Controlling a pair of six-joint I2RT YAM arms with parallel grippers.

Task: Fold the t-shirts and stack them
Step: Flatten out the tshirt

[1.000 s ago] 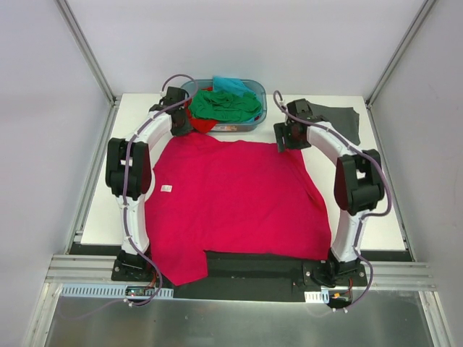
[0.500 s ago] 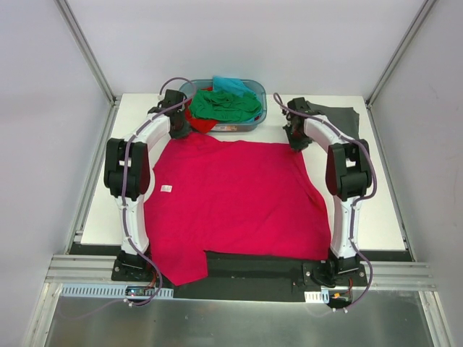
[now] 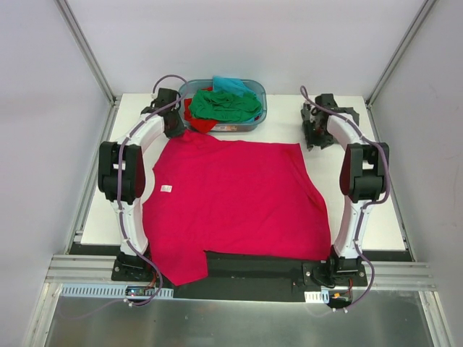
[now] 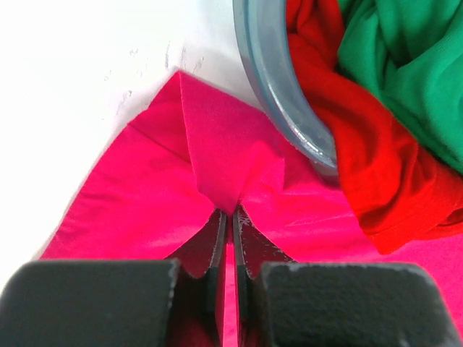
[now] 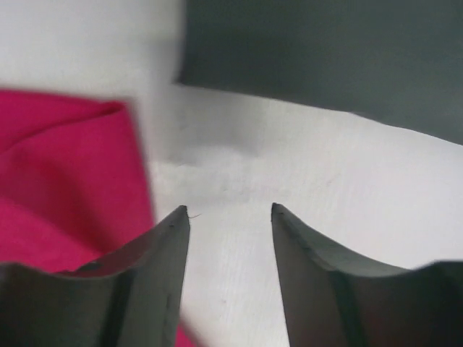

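Since a second ago the right gripper (image 5: 230, 210) has swung off the far right corner of the crimson-pink t-shirt (image 3: 231, 195), away from the basket (image 3: 233, 129) and out towards the dark grey t-shirt (image 3: 352, 116). The left arm has only shifted slightly outward. The right gripper's fingers stand apart with nothing between them, over bare table (image 5: 239, 166). The pink corner lies on the basket side of it and the grey cloth beyond.

The left gripper (image 4: 226, 215) is pinched tight on a raised fold at the pink shirt's far left corner, just beside the basket's near left rim.

The pink shirt lies spread open in front of the basket, its small white tag (image 3: 166, 189) showing. The end farthest from the basket drapes past the table edge, and no fold shows in it yet. The dark grey shirt lies flat to the right of the basket, apart from it. The green t-shirt (image 3: 226, 105) and teal t-shirt (image 3: 230, 84) are heaped inside the basket, and the red t-shirt (image 3: 195, 123) spills over its left rim.

The job looks under way: one shirt is laid out, the dark grey one is already folded, and three shirts are waiting in the basket.
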